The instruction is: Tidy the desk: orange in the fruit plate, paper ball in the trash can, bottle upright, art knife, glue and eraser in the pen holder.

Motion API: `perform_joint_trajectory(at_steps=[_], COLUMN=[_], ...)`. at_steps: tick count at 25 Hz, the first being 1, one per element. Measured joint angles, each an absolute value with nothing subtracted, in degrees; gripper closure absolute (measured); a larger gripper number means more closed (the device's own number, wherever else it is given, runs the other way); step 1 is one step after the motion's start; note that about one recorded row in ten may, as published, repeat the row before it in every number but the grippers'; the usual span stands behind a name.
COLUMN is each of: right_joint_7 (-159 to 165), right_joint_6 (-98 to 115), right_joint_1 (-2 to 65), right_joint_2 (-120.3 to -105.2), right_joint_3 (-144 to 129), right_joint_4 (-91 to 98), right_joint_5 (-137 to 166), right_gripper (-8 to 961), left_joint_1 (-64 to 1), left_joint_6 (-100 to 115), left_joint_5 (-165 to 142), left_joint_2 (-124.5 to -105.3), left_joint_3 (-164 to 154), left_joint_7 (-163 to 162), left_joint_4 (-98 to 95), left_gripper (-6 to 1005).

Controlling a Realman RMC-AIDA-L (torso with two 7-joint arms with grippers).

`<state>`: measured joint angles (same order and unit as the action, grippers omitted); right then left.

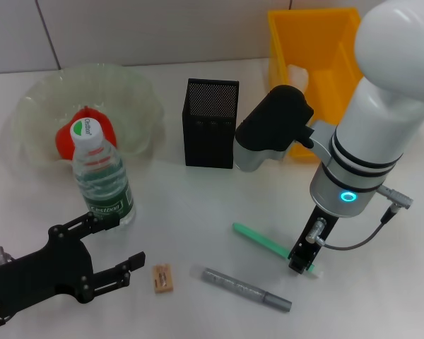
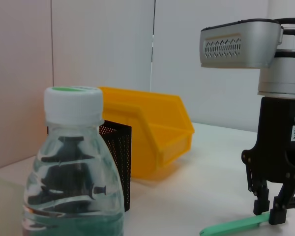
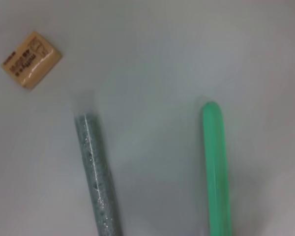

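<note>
**Right gripper down at the green knife, beside the holder's front**

The holder [image 1: 211, 123] stands upright on the desk [image 1: 198, 212] and serves as the landmark. In front of it and to its right, the right gripper [image 1: 302, 263] points straight down at one end of the green knife [image 1: 261, 241]; its jaws straddle that end, with the fingertips at the knife's sides. Whether they press it I cannot tell. The grey glue [image 1: 244, 288] lies just nearer than the knife, roughly parallel to it. The eraser [image 1: 162, 277] lies flat further left. The bottle [image 1: 102, 178] stands upright left of the holder, its cap on. Near the bottle's base sits the left gripper [image 1: 113, 244], jaws spread, holding nothing. The orange [image 1: 81, 133] rests in the plate [image 1: 134, 92], left of the holder. The yellow can [image 1: 325, 63] stands behind and right of it.
</note>
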<state>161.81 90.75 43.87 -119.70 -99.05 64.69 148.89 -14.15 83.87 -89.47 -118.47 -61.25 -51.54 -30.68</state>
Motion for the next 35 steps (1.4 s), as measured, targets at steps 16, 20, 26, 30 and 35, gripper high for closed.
perform_joint_trajectory(at_steps=[16, 20, 26, 30, 35], right_joint_7=[160.76, 160.58, 158.16, 155.41, 149.93], right_joint_6=[90.45, 90.54, 93.87, 97.95, 105.54], right_joint_1=[45.03, 44.92, 44.18, 43.69, 43.69], right_joint_2=[-119.7, -119.7, -119.31, -119.26, -119.04], right_joint_3=[-100.45, -100.16, -93.8, -89.05, -81.35], right_joint_4=[62.92, 63.38, 68.27, 72.95, 83.46], right_joint_5=[147.54, 147.52, 147.61, 147.82, 151.21], right_gripper=[763, 799, 800, 800, 799], left_joint_1=[-14.24, -14.24, -14.24, -14.27, -14.36], left_joint_6=[84.11, 84.12, 84.12, 84.18, 84.2], left_joint_5=[-89.47, -89.47, -89.48, -89.47, -89.42], left_joint_2=[-118.39, -118.39, -118.38, -118.38, -118.43], left_joint_3=[-61.36, -61.35, -61.32, -61.25, -61.22], left_joint_7=[-51.47, -51.43, -51.62, -51.7, -51.63], left_joint_4=[-30.75, -30.8, -31.03, -31.13, -31.14], left_gripper=[215, 215, 215, 214, 214])
